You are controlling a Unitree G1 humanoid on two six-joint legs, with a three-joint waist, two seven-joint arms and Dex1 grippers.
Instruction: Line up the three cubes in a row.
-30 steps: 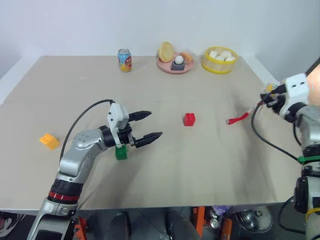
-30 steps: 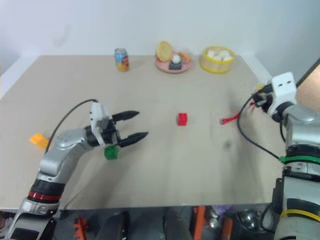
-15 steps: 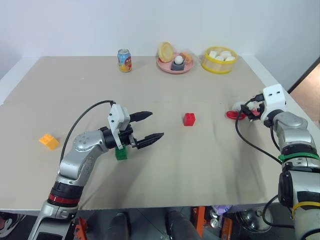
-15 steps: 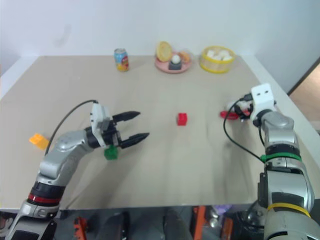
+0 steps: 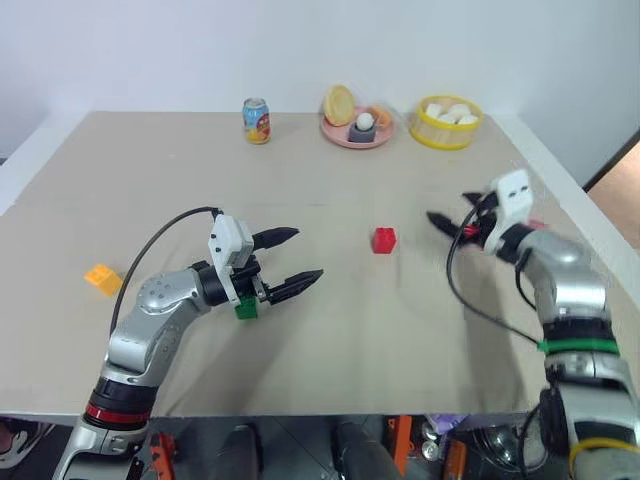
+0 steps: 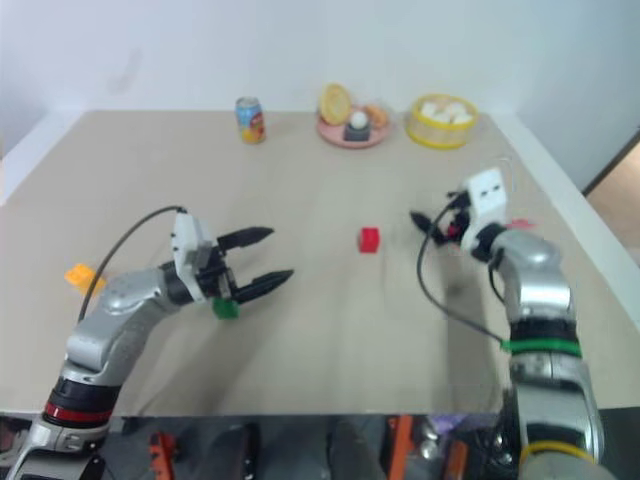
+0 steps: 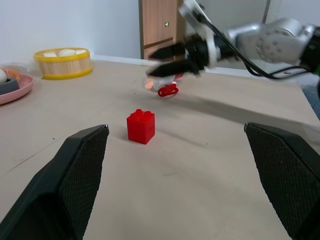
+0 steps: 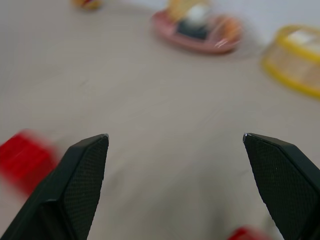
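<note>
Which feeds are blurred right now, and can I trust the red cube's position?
Right wrist view: motion-smeared, the red cube a streak, the pink plate soft. Left wrist view: red cube sharp, right hand blurred. Eye views: evenly lit and clear; trust those for the cube.

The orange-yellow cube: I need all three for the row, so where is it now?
In the left eye view, the orange-yellow cube lies alone near the table's left edge, left of the green cube and the open left hand.

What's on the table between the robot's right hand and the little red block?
Nothing. In the left eye view, only bare table lies between the open right hand and the red block.
</note>
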